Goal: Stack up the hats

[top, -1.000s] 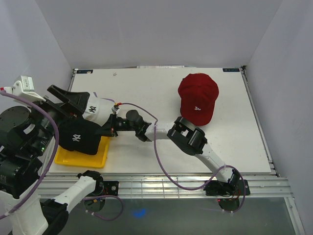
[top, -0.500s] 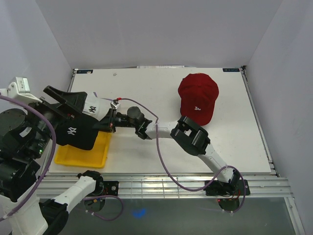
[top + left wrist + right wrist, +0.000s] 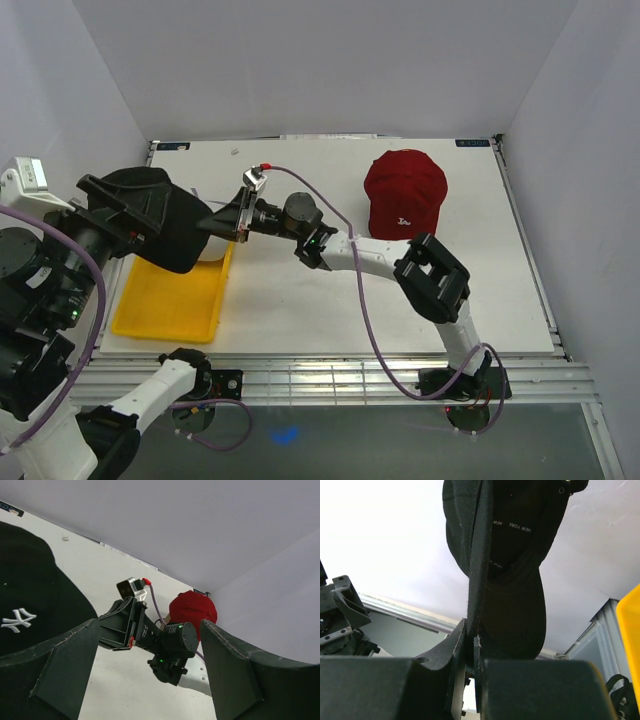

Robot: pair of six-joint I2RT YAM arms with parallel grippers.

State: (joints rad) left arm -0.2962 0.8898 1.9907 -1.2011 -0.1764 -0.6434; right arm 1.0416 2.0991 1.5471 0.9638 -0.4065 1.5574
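Right claw (image 3: 471,630) pinches the edge of the black cap (image 3: 505,545), held above the yellow tray (image 3: 170,300) at left. Its inner tape reads "NEW YORK" and its crown bears a white NY. Left claw (image 3: 147,650) stands spread wide beside it. Red cap (image 3: 405,200) rests on the surface (image 3: 300,310), far right.

My right arm stretches out to its left with the elbow bent, and my right claw (image 3: 226,219) is pinched tight on the edge of the black cap (image 3: 172,232). My left arm is raised beside that cap, with my left claw (image 3: 149,625) spread wide.
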